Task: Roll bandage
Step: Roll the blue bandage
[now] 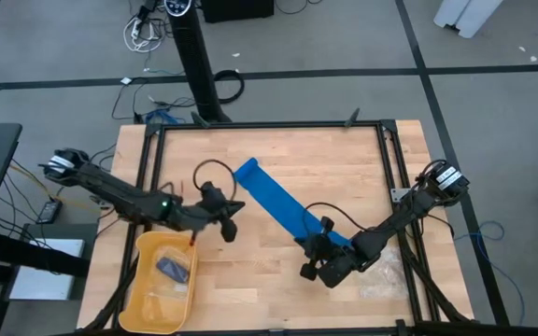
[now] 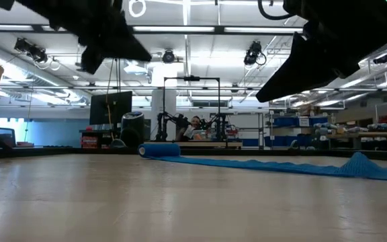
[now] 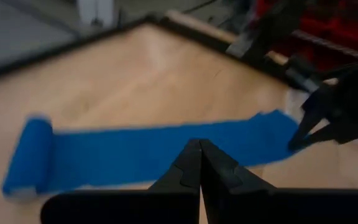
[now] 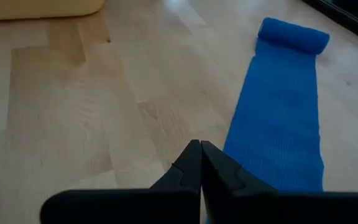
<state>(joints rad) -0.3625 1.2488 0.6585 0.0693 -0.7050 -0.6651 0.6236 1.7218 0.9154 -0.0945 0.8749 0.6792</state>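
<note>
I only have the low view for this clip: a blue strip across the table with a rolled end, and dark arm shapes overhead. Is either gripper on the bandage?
Observer: Not the left gripper. The high view shows it shut and empty, beside the bandage and clear of it.
Operator: And the right one?
Observer: The right gripper is shut too, with its tips in the air, clear of the strip. No fabric is pinched.
Operator: How does the strip lie?
Observer: Diagonally across the table, mostly flat, with only a small roll at the far end.
</note>
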